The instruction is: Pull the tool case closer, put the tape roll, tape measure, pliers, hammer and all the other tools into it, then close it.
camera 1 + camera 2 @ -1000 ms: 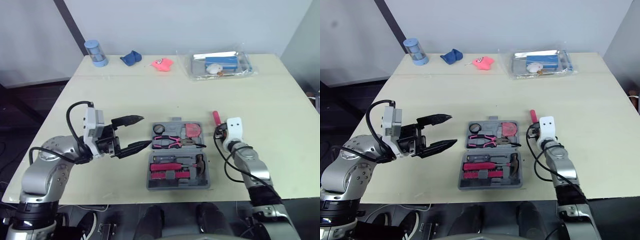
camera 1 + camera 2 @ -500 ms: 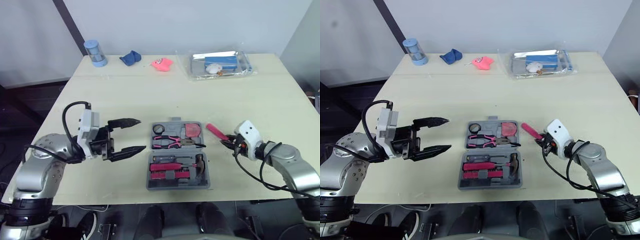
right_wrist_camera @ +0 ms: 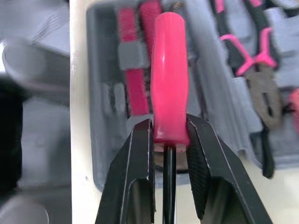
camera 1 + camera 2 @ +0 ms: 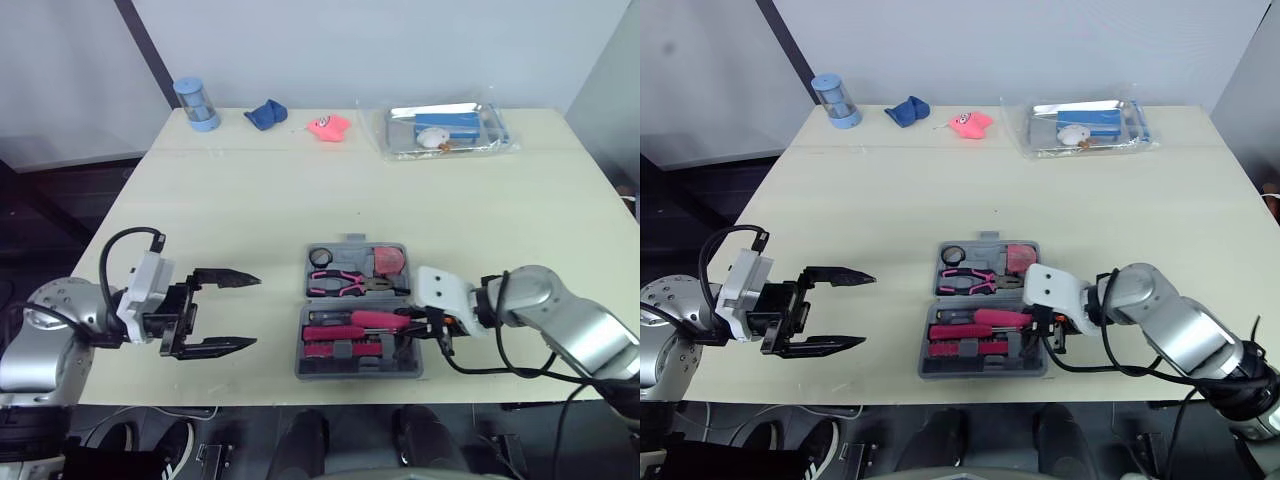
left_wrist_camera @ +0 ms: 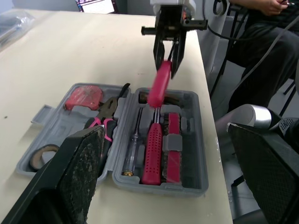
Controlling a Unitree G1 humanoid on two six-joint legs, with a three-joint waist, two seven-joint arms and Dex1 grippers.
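While the right gripper (image 3: 169, 128) is clamped on the pink handle of a screwdriver (image 3: 169, 70), that tool is held lengthwise over the front half of the open tool case (image 4: 356, 369). It is just above the red-handled tools (image 4: 335, 349) seated there; whether it touches them is hard to tell. The case sits near the front edge of the table (image 4: 300, 190). Its back half holds the tape roll (image 4: 320, 258), pliers (image 4: 345, 284) and red tape measure (image 4: 388, 260). The left gripper (image 4: 255, 312) hangs to the left of the case, well apart from it, jaws wide apart and holding nothing.
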